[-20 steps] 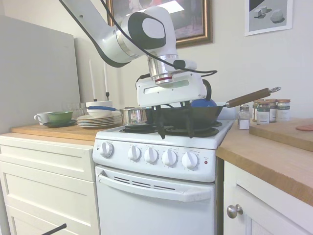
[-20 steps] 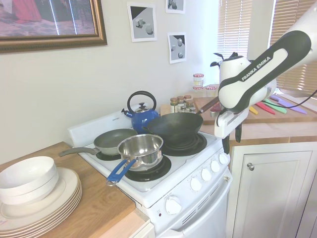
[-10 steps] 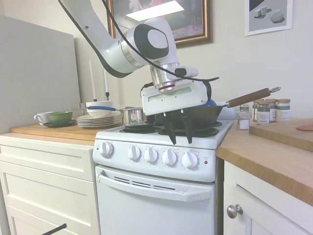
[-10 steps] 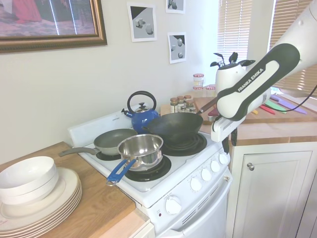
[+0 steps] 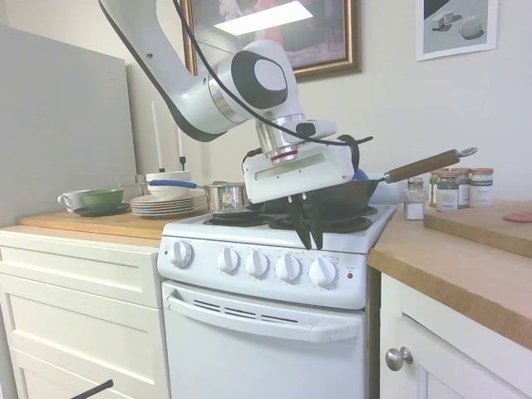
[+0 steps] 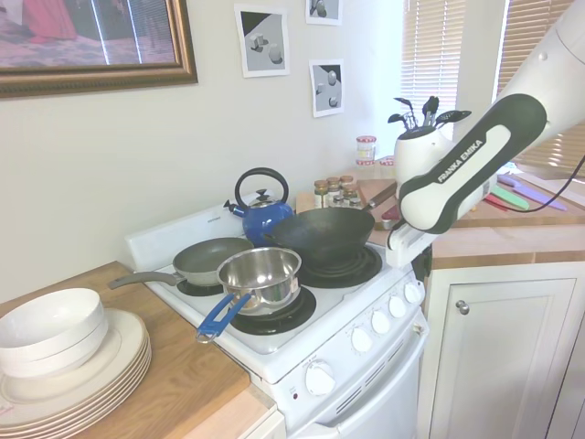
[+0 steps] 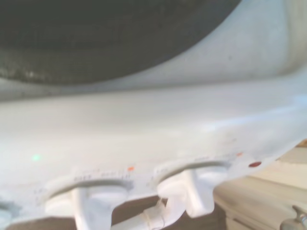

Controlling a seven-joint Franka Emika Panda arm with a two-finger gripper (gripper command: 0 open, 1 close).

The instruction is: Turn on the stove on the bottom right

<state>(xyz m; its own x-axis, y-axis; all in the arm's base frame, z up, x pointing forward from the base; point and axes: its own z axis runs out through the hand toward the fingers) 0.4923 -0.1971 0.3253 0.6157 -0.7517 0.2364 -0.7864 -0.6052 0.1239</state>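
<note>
The stove (image 5: 274,332) stands between white cabinets (image 5: 75,316) with wooden tops. Its front panel carries five knobs (image 5: 288,267) in a row, with a red light (image 5: 350,275) just past the rightmost knob (image 5: 322,271) and the oven handle (image 5: 262,318) below. The gripper (image 5: 306,235) hangs tilted just above the two right-hand knobs, touching neither. Its fingers (image 5: 317,226) are apart by a narrow gap and hold nothing. In the wrist view two knobs (image 7: 192,189) show close up, blurred. Behind the gripper a black wok (image 6: 322,233) sits on the front-right burner. A steel pot (image 6: 260,273), a grey pan (image 6: 206,260) and a blue kettle (image 6: 262,215) occupy the other burners. Stacked plates (image 6: 87,366) rest on the counter alongside.
</note>
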